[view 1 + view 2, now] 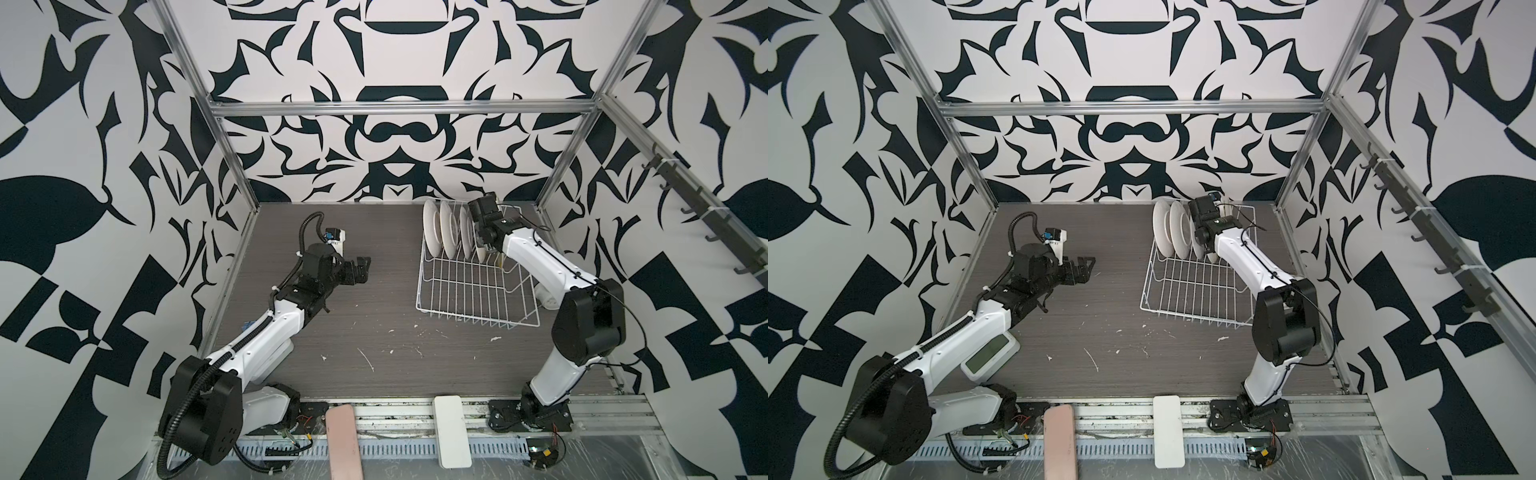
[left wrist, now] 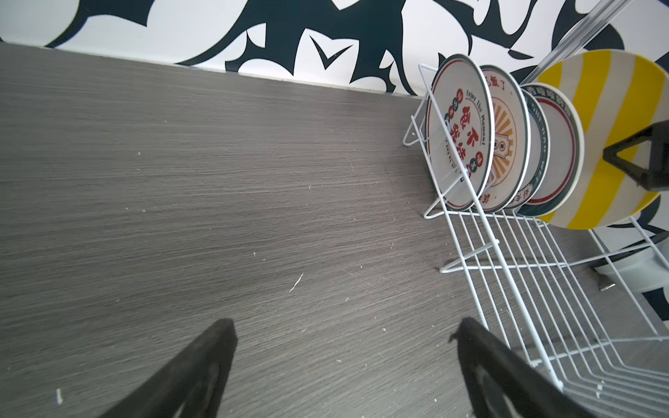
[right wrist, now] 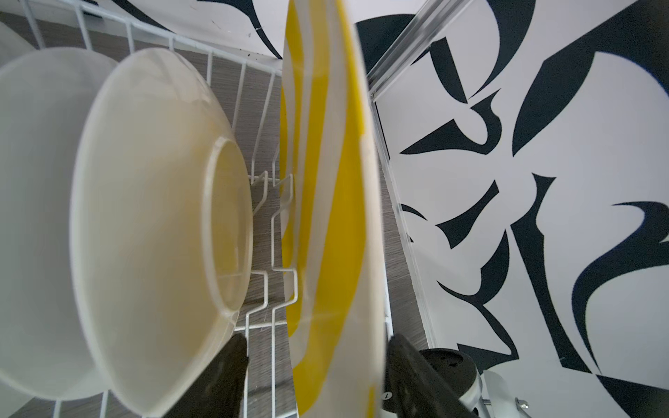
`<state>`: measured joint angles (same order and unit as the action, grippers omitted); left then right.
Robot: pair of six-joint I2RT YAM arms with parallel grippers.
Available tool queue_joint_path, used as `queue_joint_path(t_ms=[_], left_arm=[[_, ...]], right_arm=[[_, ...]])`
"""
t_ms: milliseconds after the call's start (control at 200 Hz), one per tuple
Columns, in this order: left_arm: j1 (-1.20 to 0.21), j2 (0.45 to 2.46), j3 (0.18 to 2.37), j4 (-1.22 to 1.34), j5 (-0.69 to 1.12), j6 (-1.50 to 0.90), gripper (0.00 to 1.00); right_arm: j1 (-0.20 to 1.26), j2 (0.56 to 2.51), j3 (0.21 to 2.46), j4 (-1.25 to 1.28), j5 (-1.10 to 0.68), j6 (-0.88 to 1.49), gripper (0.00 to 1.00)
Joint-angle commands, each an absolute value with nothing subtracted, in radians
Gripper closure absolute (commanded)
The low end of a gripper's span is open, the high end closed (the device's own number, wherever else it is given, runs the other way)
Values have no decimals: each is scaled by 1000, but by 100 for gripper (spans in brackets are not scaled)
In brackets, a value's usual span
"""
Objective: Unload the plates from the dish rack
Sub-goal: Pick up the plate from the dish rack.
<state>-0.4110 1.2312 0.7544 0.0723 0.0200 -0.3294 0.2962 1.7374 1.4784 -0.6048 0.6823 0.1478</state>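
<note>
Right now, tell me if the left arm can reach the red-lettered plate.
Probably yes: the left gripper is open, bare table lies between, and the red-lettered plate stands at the dish rack's end nearest it.

Top views: high over the worktop's (image 1: 374, 324) 6 o'clock edge, tilted down toward 12 o'clock; far off, whole scene in frame.
Top overlap: nearly everything; both top views show both arms and the rack (image 1: 473, 286) at 2 o'clock.
Left wrist: low over the worktop at 10 o'clock, just behind the left end effector (image 2: 345, 322), facing about 2 o'clock; the plates (image 2: 459, 134) at middle range.
Right wrist: inside the rack, behind the right end effector (image 3: 318, 338), facing down and toward 12 o'clock; striped plate (image 3: 325, 217) edge-on, very near, blurred.
Wrist overlap: rack, plates.
Top versus left wrist: same plates, opposite sides: white backs from above, printed faces from the wrist.
</note>
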Motion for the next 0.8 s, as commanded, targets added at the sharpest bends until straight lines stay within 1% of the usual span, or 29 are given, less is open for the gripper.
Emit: queue_joint_path(t_ms=[0,60,200,315,420,535,795], left_arm=[[-413,1223,765,52,17,-343,1],[-413,1224,767,52,18,-348,1],[-413,1224,769,51,24,-364,1],[-413,1224,768,52,26,-385,0],[-413,1222,754,71,28,-419,0],[-413,1224,743,83,31,-441,0],[-413,1221,738,81,28,-454,1]], right_arm=[[292,1729,1520,-582,730,146,40],[290,1733,1520,-574,738,143,43],[279,1746,1522,-560,735,130,47],[279,1755,1523,-549,732,114,52],[279,1756,1519,-542,732,111,55],[279,1758,1519,-540,733,108,62],[279,1758,1513,-526,751,78,70]])
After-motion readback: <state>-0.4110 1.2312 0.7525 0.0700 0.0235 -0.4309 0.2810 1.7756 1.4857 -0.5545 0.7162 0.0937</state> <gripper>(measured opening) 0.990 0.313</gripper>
